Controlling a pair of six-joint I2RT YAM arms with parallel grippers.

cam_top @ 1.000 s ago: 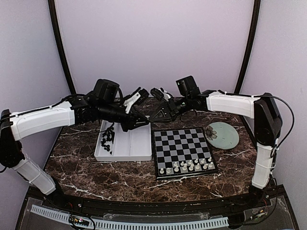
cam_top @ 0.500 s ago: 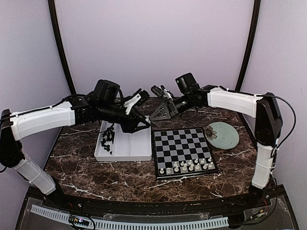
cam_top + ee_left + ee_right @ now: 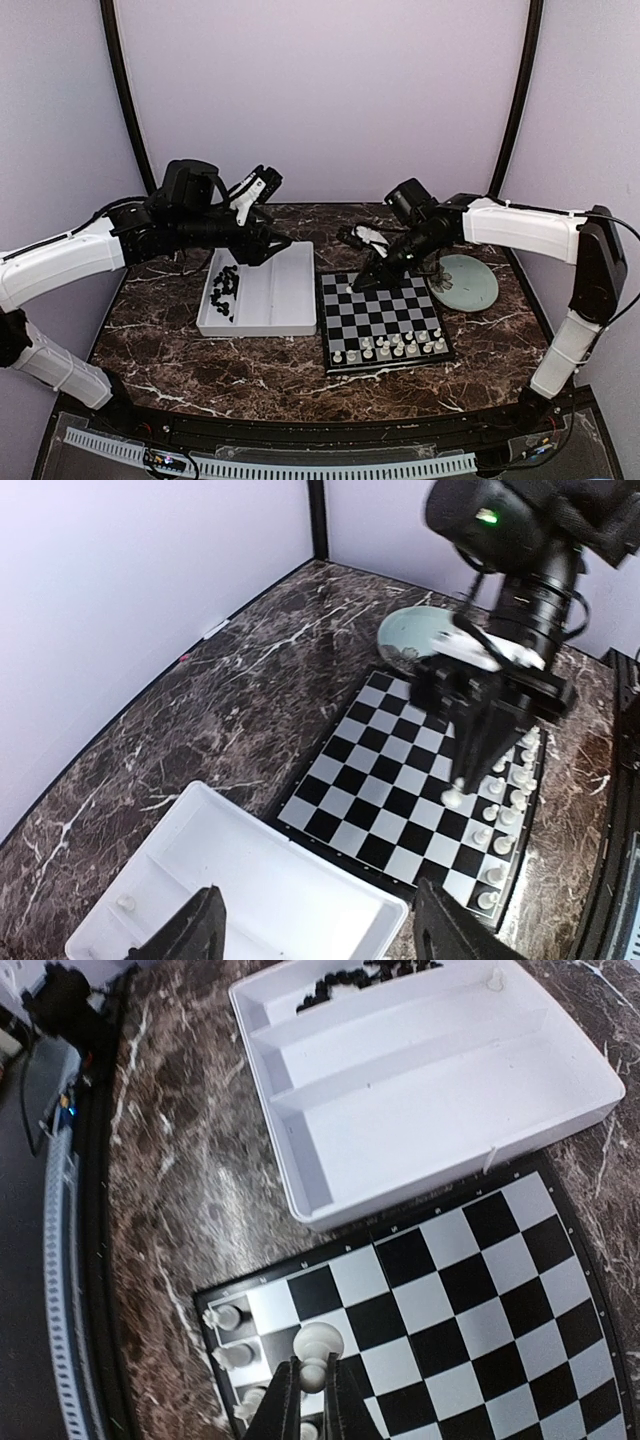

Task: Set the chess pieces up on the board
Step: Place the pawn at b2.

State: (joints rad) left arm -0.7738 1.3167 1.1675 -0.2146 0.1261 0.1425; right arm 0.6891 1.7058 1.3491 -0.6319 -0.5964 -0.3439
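Observation:
The board (image 3: 375,300) lies right of centre, with several white chess pieces (image 3: 390,347) on its two near rows. My right gripper (image 3: 360,286) hovers over the board's far left part, shut on a white pawn (image 3: 320,1345). In the right wrist view its fingers (image 3: 285,1400) pinch the pawn above squares next to placed white pieces (image 3: 228,1317). The left wrist view shows that pawn (image 3: 453,796) just above the board (image 3: 380,770). My left gripper (image 3: 262,220) is open and empty, raised over the tray's far end; its fingers (image 3: 205,920) are well clear of the tray. Black pieces (image 3: 225,290) lie heaped in the tray.
A white three-compartment tray (image 3: 270,300) sits left of the board, nearly touching its rim. A pale green round plate (image 3: 465,282) lies to the board's right, under the right arm. Dark marble table all round, purple walls behind.
The grippers were together above the table's back. My left gripper opened and drew back left. My right gripper swung down over the board with the white pawn.

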